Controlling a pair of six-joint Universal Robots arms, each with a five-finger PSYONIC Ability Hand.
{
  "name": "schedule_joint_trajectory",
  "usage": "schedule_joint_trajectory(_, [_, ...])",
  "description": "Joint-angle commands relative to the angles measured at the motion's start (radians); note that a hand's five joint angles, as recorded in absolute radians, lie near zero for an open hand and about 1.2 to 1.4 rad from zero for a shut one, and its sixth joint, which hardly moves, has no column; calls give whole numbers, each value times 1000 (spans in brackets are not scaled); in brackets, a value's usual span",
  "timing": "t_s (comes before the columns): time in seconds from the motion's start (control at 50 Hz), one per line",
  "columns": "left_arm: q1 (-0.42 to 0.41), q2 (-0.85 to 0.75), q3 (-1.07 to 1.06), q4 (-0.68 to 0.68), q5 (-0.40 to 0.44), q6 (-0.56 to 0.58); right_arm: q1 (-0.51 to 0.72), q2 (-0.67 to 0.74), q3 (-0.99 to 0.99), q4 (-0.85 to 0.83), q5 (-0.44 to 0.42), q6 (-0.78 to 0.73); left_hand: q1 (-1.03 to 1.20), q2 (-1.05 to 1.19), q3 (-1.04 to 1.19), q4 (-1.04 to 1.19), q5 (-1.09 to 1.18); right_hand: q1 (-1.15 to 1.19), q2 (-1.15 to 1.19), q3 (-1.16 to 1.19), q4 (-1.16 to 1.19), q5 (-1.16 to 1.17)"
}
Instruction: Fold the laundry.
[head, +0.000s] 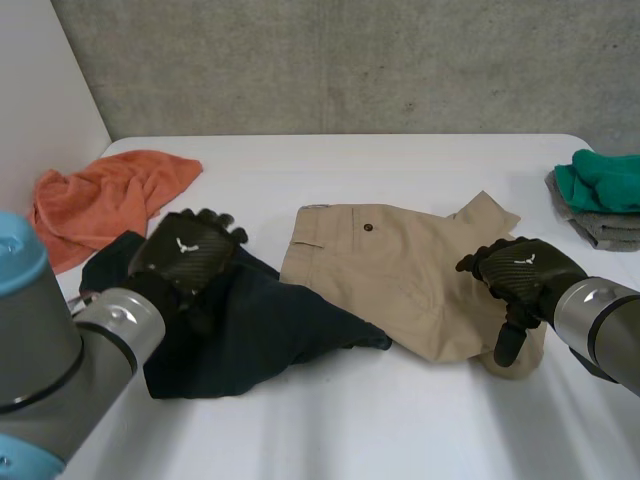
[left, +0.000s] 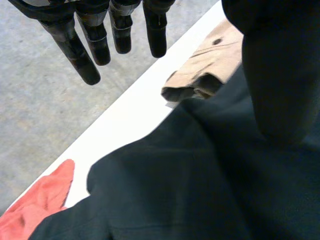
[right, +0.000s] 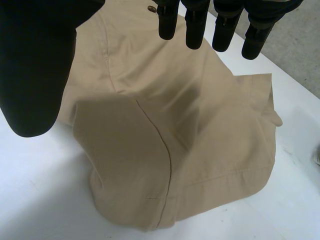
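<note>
We see both spread open: left hand (head: 185, 255) above the dark garment (head: 260, 335), near left; right hand (head: 520, 272) over the tan shorts (head: 400, 275), at their right end. The two garments touch, so one grab may drag both.

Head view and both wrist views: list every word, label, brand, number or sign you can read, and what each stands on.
No words or numbers can be read in any view.
On the back of the left hand: a small white emblem, no letters.
On the back of the right hand: the same kind of emblem, no letters.
On the tan shorts: a dark button, no label to read.
</note>
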Motion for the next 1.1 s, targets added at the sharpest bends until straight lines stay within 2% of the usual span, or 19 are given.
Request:
schedule_joint_trajectory(0.02, [38, -87, 91, -17, -25, -37, 4, 15, 5, -2, -1, -3, -123, -33, -38, -121, -52, -46, -36, -34, -34, -48])
schedule_joint_trajectory(0.1, [61, -272, 201, -27, -40, 5, 13, 35, 9, -7, -1, -4, -123, -33, -38, -121, -52, -46, -36, -34, -34, -48])
schedule_joint_trajectory(0.16, [72, -358, 241, -57, -50, 43, 18, 40, 15, -13, 4, -4, -118, -27, -33, -115, -46, -46, -36, -34, -34, -48])
schedule_joint_trajectory(0.22, [78, -382, 257, -85, -48, 58, 19, 40, 20, -20, 10, -4, 3, 94, 88, 6, 75, -46, -36, -34, -34, -48])
schedule_joint_trajectory(0.26, [78, -377, 268, -102, -53, 60, 18, 41, 25, -33, 13, -4, 249, 340, 334, 252, 321, -46, -36, -34, -34, -48])
schedule_joint_trajectory(0.3, [80, -369, 277, -100, -54, 57, 16, 41, 25, -39, 15, -6, 609, 700, 694, 612, 681, -46, -36, -34, -34, -48])
schedule_joint_trajectory(0.32, [90, -356, 287, -90, -62, 51, 15, 40, 25, -45, 15, -6, 1068, 1158, 1153, 1070, 1139, -46, -36, -34, -34, -48])
schedule_joint_trajectory(0.38, [121, -317, 315, -59, -96, 28, 15, 40, 23, -49, 16, -9, 1098, 1189, 1183, 1101, 1170, -46, -36, -34, -34, -48])
schedule_joint_trajectory(0.48, [201, -189, 422, 47, -214, -30, 19, 40, 22, -53, 16, -13, 1098, 1189, 1183, 1101, 1170, -46, -36, -34, -34, -48])
schedule_joint_trajectory(0.6, [300, -188, 640, 119, -202, -37, 30, 38, 23, -53, 15, -20, 1098, 1189, 1183, 1101, 1170, -46, -36, -34, -34, -48])
schedule_joint_trajectory(0.72, [377, -386, 943, 15, -252, 2, 42, 38, 25, -57, 18, -23, 1098, 1189, 1183, 1101, 1170, -46, -36, -34, -34, -48])
schedule_joint_trajectory(0.86, [385, -611, 1116, -95, -297, 109, 53, 40, 25, -60, 31, -23, 1098, 1189, 1183, 1101, 1170, -46, -36, -34, -34, -48])
schedule_joint_trajectory(0.92, [371, -619, 1098, -111, -289, 112, 55, 40, 25, -62, 33, -24, 467, 558, 552, 470, 539, -46, -36, -34, -34, -48])
schedule_joint_trajectory(0.94, [353, -613, 1070, -116, -281, 115, 55, 41, 25, -63, 35, -24, 20, 111, 105, 23, 91, -46, -36, -34, -34, -48])
schedule_joint_trajectory(0.96, [339, -601, 1047, -114, -277, 120, 55, 41, 25, -63, 35, -24, -123, -33, -38, -121, -52, -46, -36, -34, -34, -48])
schedule_joint_trajectory(1.1, [273, -437, 852, -85, -255, 105, 49, 34, 25, -66, 35, -27, -123, -33, -38, -121, -52, -46, -36, -34, -34, -48])
